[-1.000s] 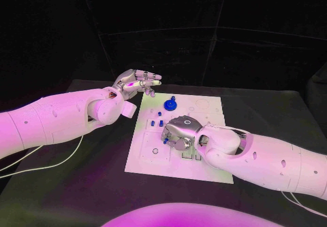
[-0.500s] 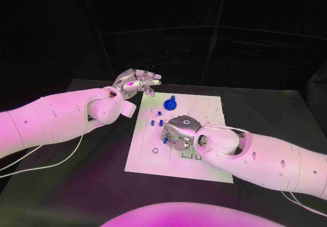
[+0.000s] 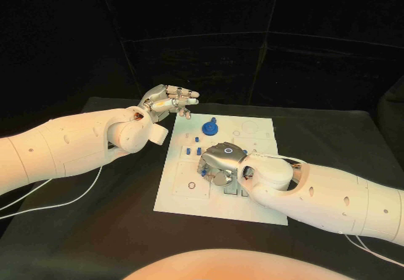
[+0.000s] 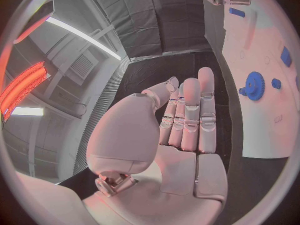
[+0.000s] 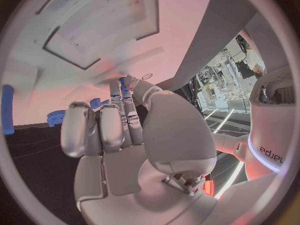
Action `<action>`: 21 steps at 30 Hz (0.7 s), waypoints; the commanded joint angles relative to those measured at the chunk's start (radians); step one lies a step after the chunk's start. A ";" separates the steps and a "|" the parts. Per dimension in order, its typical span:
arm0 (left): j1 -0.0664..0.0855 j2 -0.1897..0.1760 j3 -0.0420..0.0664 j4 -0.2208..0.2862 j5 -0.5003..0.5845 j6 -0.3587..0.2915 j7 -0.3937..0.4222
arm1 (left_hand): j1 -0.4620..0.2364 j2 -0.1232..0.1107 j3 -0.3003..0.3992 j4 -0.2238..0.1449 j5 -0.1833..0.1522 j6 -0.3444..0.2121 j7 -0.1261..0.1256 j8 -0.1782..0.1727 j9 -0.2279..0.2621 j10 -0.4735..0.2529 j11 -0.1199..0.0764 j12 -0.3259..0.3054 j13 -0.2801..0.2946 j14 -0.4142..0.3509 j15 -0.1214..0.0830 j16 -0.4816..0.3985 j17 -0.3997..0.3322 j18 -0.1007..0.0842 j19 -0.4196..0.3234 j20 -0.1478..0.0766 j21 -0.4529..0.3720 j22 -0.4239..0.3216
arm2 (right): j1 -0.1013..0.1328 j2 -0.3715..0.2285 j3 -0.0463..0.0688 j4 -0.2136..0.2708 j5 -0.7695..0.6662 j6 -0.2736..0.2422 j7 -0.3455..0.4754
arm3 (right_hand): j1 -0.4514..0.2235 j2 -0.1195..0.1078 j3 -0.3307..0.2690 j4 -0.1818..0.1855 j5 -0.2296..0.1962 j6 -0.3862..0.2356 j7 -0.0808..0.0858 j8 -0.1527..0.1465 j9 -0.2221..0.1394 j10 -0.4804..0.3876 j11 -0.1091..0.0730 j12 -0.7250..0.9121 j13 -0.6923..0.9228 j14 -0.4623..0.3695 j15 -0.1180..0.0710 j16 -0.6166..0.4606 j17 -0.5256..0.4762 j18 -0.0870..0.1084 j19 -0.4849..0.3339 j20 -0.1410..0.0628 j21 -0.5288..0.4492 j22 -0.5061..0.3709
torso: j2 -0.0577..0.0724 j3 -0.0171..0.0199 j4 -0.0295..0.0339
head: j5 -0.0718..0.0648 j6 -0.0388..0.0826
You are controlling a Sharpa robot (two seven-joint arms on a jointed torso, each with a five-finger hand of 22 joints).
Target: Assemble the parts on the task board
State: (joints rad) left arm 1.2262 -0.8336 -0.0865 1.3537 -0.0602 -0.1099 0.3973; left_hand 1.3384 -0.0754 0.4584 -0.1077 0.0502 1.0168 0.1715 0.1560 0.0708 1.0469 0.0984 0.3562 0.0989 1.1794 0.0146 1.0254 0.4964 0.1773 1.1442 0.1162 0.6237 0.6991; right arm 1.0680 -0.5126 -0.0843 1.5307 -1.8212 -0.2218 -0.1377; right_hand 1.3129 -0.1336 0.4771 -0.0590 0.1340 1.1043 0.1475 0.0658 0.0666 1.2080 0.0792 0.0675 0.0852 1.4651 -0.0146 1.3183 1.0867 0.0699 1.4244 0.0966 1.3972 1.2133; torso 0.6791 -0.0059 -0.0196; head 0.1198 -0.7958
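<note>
The board [image 3: 220,175] lies flat in the middle of the black table [image 3: 337,134], long side running away from me. On its far half I see a blue gear [image 3: 211,128] standing just beside a smaller blue piece; nearer, two small blue blocks [image 3: 192,150] sit side by side left of centre. The left wrist view shows the same gear [image 4: 254,85] with a small blue knob touching its rim, and further blue parts beyond it on the white plate.

My right hand [image 3: 221,163] hangs low over the board's middle, palm down, fingers curled under it. A blue part [image 3: 207,171] shows at its fingertips, but I cannot tell whether the hand grips it or only covers it. In the right wrist view the fingers [image 5: 103,130] are bent forward close together against the board's face, with blue pieces at their tips and a long blue part [image 5: 7,109] off to one side.

My left hand [image 3: 169,99] is raised beside the board's far left corner, clear of it. Its fingers [image 4: 190,115] are partly curled side by side, thumb tip close to them, holding nothing.

A white cable [image 3: 51,204] trails across the table under the left arm.
</note>
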 commanded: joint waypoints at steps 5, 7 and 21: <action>0.002 0.000 0.001 0.000 0.005 0.013 -0.002 | 0.002 0.002 0.000 -0.006 -0.001 0.004 0.002 0.005 -0.001 -0.008 0.002 0.004 0.001 -0.010 0.000 -0.005 -0.001 0.005 -0.005 -0.004 -0.005 -0.001 | 0.001 0.000 0.000 -0.002 0.000 -0.028 0.000 | -0.024 -0.015 -0.033 0.009 0.004 -0.076 0.003 -0.005 -0.003 -0.103 0.016 -0.004 -0.021 0.016 0.021 -0.024 -0.043 0.015 -0.034 0.012 -0.040 -0.070 | 0.000 0.0003 -0.0002 | 0.000 0.000; 0.002 0.000 0.001 0.000 0.005 0.014 -0.004 | 0.002 0.002 0.001 -0.007 -0.001 0.004 0.002 0.005 -0.001 -0.009 0.002 0.005 0.001 -0.010 0.000 -0.005 -0.001 0.005 -0.005 -0.005 -0.005 -0.002 | 0.002 -0.003 0.000 -0.001 0.006 -0.049 0.003 | -0.031 -0.024 -0.071 0.015 0.010 -0.118 0.001 -0.004 -0.002 -0.166 0.022 0.000 -0.021 0.012 0.026 -0.034 -0.061 0.029 -0.064 0.016 -0.083 -0.144 | 0.000 0.0008 -0.0002 | -0.001 0.001; 0.002 -0.003 0.000 -0.004 0.005 0.018 -0.007 | 0.002 0.002 0.001 -0.007 -0.001 0.003 0.002 0.005 -0.001 -0.009 0.003 0.005 0.001 -0.010 0.000 -0.005 -0.002 0.005 -0.005 -0.005 -0.005 -0.002 | 0.014 -0.140 0.002 0.100 0.102 -0.144 0.007 | -0.009 0.006 -0.200 0.035 0.037 -0.124 0.001 0.002 0.003 -0.165 0.012 0.083 -0.013 0.011 0.017 -0.044 -0.084 0.029 -0.049 0.010 -0.097 -0.157 | -0.004 0.0004 -0.0060 | -0.018 0.017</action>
State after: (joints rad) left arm 1.2262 -0.8359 -0.0870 1.3492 -0.0600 -0.1057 0.3899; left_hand 1.3384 -0.0754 0.4584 -0.1077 0.0502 1.0168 0.1714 0.1560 0.0710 1.0433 0.1019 0.3562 0.0989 1.1794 0.0146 1.0254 0.4955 0.1773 1.1442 0.1162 0.6237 0.6984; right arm 1.0752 -0.6457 -0.0842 1.6215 -1.7697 -0.3235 -0.1269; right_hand 1.3037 -0.1370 0.2831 -0.0249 0.1682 0.9718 0.1469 0.0658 0.0682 1.0383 0.0922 0.1465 0.0707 1.4686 0.0073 1.2756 1.0003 0.0857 1.3670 0.1066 1.2977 1.0545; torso 0.6773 -0.0045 -0.0223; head 0.1072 -0.7837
